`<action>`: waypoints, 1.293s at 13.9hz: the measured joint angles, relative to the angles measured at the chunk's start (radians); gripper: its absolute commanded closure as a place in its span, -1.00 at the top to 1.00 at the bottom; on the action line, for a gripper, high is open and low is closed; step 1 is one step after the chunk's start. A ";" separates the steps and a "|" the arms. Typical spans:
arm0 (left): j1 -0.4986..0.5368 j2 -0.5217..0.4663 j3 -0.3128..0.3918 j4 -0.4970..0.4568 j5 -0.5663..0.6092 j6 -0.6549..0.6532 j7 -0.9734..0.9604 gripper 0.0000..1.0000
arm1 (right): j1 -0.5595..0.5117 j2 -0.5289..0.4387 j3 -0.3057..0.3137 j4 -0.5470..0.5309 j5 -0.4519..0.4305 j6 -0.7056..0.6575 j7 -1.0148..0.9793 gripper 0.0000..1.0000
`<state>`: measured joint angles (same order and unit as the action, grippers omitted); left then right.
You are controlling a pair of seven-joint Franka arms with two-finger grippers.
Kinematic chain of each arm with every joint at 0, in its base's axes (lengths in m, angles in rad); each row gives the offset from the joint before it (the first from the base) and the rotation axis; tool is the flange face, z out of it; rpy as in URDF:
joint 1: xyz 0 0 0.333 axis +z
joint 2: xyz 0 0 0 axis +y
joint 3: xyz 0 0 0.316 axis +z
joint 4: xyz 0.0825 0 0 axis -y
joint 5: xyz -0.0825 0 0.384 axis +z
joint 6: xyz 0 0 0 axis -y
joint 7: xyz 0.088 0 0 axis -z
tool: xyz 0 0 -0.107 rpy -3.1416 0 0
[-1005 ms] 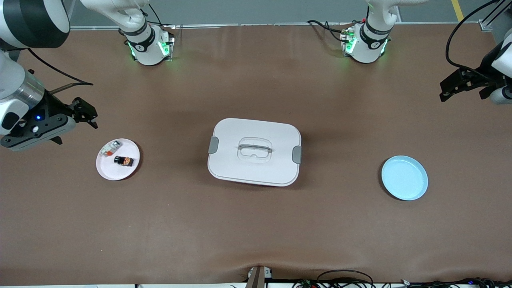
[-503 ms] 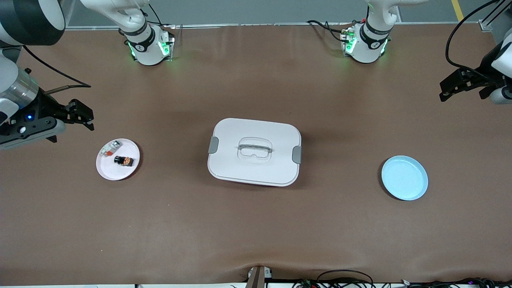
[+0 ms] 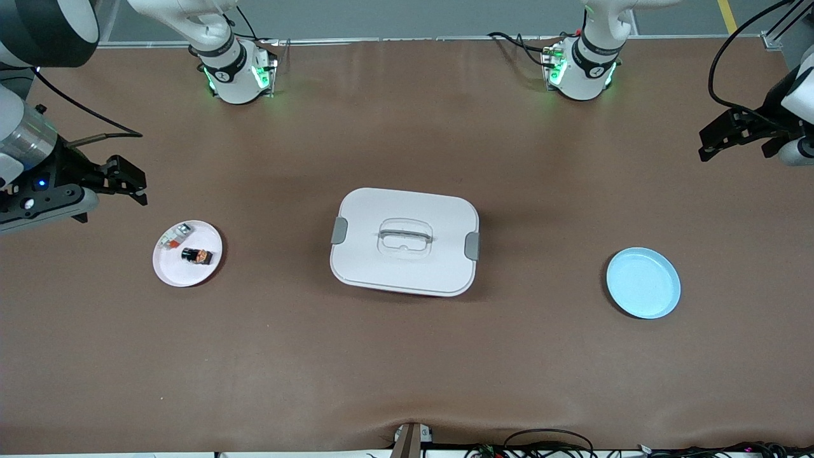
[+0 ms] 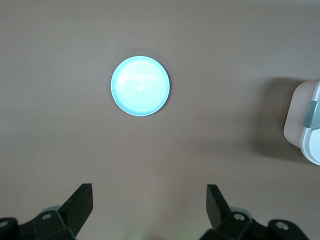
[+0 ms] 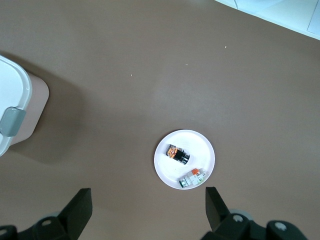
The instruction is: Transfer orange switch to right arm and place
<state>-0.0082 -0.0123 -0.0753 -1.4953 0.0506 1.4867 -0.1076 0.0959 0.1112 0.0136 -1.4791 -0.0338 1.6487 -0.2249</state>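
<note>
Switch [image 3: 196, 256] lies placed on the white plate [image 3: 170, 270], so grasping is over. Both tools hang released: right tool [image 3: 130, 184] near it, left tool [image 3: 722, 138] waiting above the blue plate [image 3: 661, 304]. Next, no tool needs to descend onto it.

You see the whole table [image 3: 407, 356] from high, facing both bases. Each wrist camera looks straight down from well above; both share with the front view the white box [image 3: 404, 241] [image 4: 305, 125] [image 5: 12, 112].

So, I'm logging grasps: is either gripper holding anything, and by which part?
Nothing is held. The left gripper and right gripper are both open and empty; the orange switch lies on the white plate.
</note>
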 measured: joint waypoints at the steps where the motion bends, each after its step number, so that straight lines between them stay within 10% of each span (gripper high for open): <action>1: 0.001 0.000 0.000 0.000 0.000 0.000 0.000 1.00 | 0.000 0.000 0.000 0.000 0.000 -0.001 0.000 1.00; 18: 0.007 0.000 0.003 0.000 0.000 0.000 0.000 1.00 | -0.011 0.000 -0.003 0.014 0.000 -0.001 0.001 1.00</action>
<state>-0.0007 -0.0123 -0.0727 -1.4952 0.0506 1.4866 -0.1075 0.0853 0.1112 0.0101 -1.4651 -0.0338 1.6478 -0.2236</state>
